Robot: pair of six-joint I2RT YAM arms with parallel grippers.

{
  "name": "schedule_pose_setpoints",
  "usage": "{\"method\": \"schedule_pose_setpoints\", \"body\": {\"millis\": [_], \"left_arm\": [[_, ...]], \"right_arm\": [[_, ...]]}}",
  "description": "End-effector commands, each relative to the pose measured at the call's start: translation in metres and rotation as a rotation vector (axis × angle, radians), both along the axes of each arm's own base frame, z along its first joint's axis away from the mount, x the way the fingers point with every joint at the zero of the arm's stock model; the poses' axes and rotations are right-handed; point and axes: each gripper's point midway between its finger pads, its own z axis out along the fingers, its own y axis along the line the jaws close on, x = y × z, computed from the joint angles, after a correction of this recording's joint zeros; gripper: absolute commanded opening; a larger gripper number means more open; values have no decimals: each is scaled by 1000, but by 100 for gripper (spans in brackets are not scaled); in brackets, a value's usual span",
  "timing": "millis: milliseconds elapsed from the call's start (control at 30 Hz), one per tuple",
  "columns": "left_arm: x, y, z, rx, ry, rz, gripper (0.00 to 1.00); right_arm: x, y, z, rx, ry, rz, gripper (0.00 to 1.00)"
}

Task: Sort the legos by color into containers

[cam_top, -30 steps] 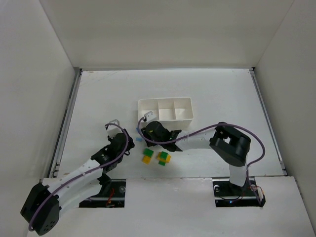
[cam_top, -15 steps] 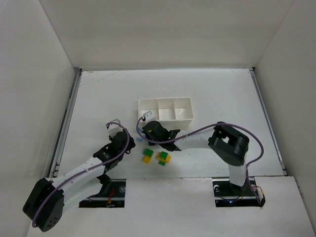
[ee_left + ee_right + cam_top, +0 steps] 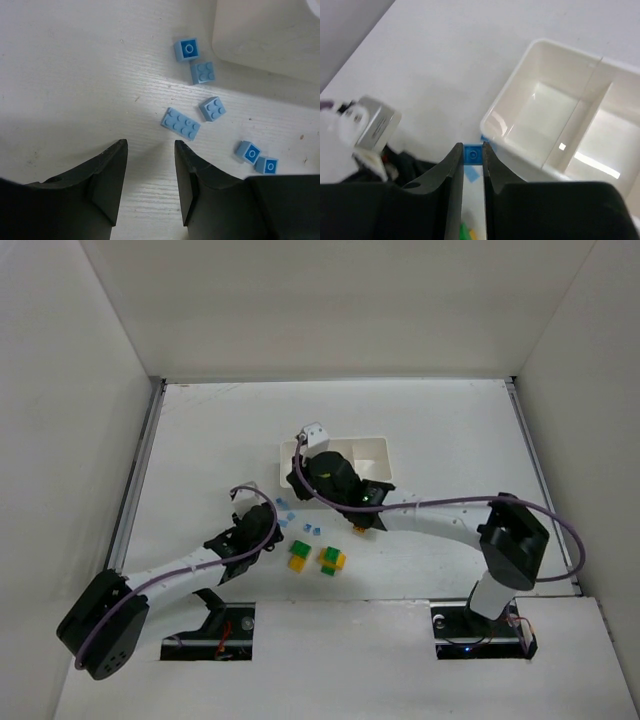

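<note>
The white tray (image 3: pixel 372 447) has three compartments; the right arm partly covers it. My right gripper (image 3: pixel 298 476) is shut on a tiny light blue brick (image 3: pixel 472 153) and holds it above the table, just off the tray's left corner (image 3: pixel 506 85). My left gripper (image 3: pixel 150 150) is open and empty, low over the table, with several light blue bricks (image 3: pixel 180 123) just beyond its fingertips. In the top view it (image 3: pixel 272 531) is left of those blue bricks (image 3: pixel 300 529). Two green-and-yellow stacks (image 3: pixel 298 556) (image 3: pixel 331 559) lie near the front.
The tray's corner (image 3: pixel 265 35) shows at the top right of the left wrist view. The left arm's white camera (image 3: pixel 370 125) is close to the right gripper's left side. Another small yellow-green piece (image 3: pixel 358 531) lies under the right arm. White walls enclose the table.
My right gripper has lifted and moved back toward the tray's left end with a blue brick. My left gripper has moved right toward the blue bricks, which now show.
</note>
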Motion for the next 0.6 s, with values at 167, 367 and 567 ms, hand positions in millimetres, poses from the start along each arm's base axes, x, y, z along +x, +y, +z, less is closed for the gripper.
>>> {"method": "schedule_pose_setpoints", "body": {"millis": [167,367,567], "left_arm": [[17,-12,22,4,-74,3,44],[26,-12,33,13,-109,11,45],[40,-28,47,29,-139,-31,41]], "right_arm": [[76,2,-1,-2,-43,-142,22],[90,0,7,30,-53,-162,54],[77,-14,8,42,-54,-163,52]]}}
